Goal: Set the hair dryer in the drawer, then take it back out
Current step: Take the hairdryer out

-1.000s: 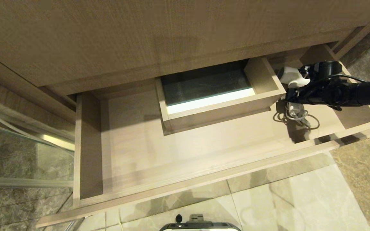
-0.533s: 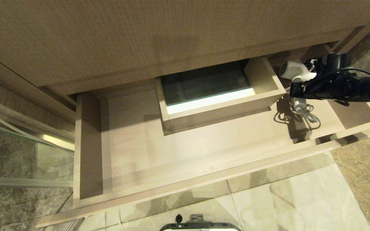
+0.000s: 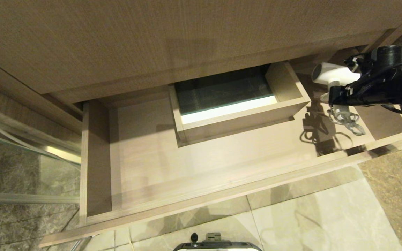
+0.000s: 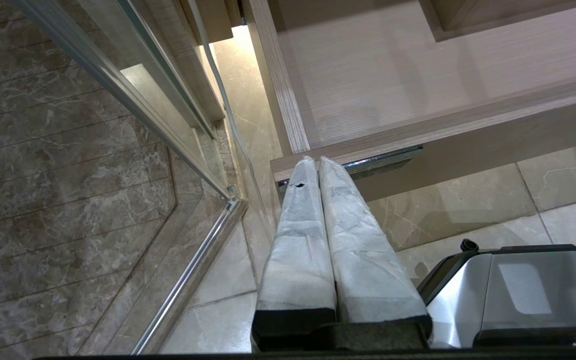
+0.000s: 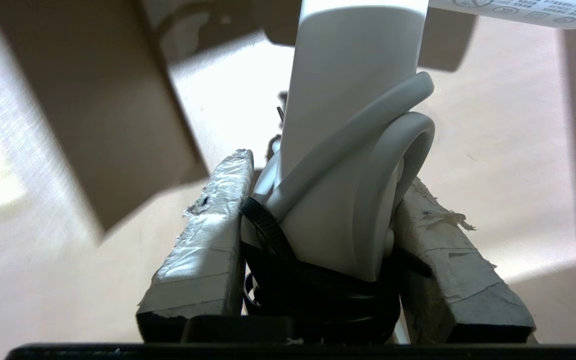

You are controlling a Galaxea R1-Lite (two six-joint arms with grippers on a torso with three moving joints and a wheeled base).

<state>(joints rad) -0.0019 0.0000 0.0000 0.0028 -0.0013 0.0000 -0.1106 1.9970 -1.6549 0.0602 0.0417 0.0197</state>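
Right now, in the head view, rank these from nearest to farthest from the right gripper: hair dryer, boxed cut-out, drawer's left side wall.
1. hair dryer: clamped in the right gripper, over the drawer's right end.
2. boxed cut-out: mid-drawer, left of the gripper.
3. left side wall: at the far left end.

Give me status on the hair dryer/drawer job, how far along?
Done: the drawer stands pulled open. In hand: the right claw is shut on the hair dryer at its handle, holding it over the drawer's right end, cord hanging. This is the way out. Left claw is shut and parked by the drawer's left corner.
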